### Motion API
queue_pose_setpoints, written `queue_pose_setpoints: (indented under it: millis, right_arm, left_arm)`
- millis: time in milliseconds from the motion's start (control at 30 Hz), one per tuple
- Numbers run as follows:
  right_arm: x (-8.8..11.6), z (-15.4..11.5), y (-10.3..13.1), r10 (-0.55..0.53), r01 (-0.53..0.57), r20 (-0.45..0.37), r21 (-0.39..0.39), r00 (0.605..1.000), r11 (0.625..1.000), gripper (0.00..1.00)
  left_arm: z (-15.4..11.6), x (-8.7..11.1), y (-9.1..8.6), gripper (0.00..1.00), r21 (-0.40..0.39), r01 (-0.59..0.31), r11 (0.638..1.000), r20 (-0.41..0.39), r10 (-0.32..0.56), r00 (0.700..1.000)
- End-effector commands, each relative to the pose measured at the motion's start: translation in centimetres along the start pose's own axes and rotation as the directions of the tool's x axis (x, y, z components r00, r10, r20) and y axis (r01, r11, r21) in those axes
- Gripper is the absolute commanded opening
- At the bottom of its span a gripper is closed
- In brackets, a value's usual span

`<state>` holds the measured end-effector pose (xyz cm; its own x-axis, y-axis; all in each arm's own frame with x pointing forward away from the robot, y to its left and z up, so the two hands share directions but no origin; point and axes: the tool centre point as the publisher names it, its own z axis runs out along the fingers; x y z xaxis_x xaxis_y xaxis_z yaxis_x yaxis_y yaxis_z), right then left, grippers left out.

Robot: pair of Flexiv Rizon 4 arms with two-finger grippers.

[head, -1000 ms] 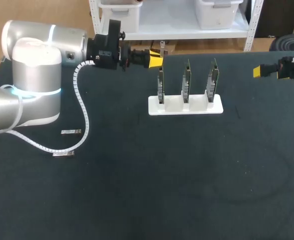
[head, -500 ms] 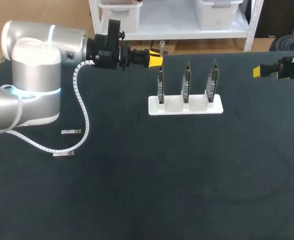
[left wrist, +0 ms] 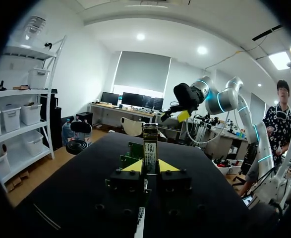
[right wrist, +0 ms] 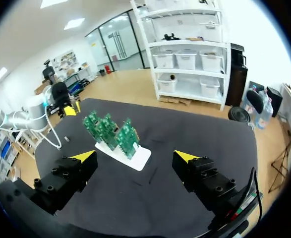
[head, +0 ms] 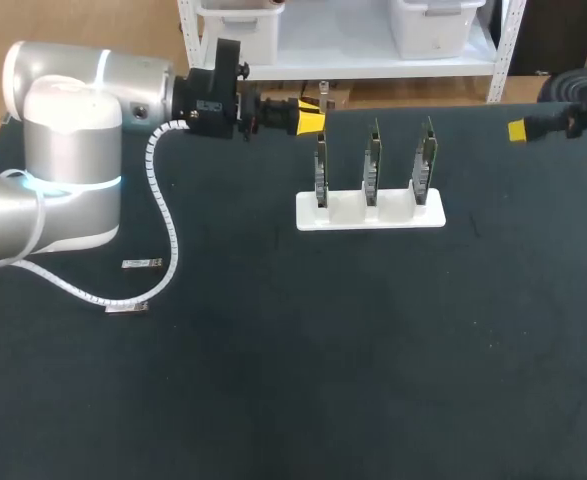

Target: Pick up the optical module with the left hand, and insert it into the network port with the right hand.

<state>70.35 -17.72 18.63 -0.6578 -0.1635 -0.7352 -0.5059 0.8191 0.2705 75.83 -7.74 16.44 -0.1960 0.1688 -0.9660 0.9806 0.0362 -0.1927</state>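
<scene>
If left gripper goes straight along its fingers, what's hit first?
Probably the nearest green board in the rack, just ahead of the left gripper and the optical module it holds. Height is unclear; it may pass above.

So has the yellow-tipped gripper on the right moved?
Yes. The right gripper shifted slightly toward the table's far edge, away from the white rack of circuit boards.

Head camera looks down from behind; both wrist cameras face the board rack (head: 369,212).
</scene>
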Motion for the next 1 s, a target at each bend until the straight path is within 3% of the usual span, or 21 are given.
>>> queue_pose_setpoints:
  millis: [33, 200, 267, 1000]
  right_arm:
    - [-1.5, 2.6, 0.3, -0.071, 0.057, -0.028, -0.335, 0.997, 0.94, 1.0]
    - [-2.5, 4.0, 1.7, -0.098, 0.079, -0.033, -0.374, 0.995, 0.924, 1.0]
    - [-2.8, 4.1, 1.7, -0.067, 0.058, -0.017, -0.323, 0.998, 0.945, 1.0]
    - [-2.8, 4.1, 1.7, -0.067, 0.058, -0.017, -0.323, 0.998, 0.945, 1.0]
  left_arm:
    - [-0.1, 0.0, -0.1, 0.0, -0.002, 0.0, 1.0, 0.001, 0.0, 1.0]
    - [-0.1, 0.0, -0.1, 0.0, -0.002, 0.0, 1.0, 0.001, 0.0, 1.0]
    - [-0.1, 0.0, -0.1, 0.0, -0.002, 0.0, 1.0, 0.001, 0.0, 1.0]
    - [-0.1, 0.0, -0.1, 0.0, -0.002, 0.0, 1.0, 0.001, 0.0, 1.0]
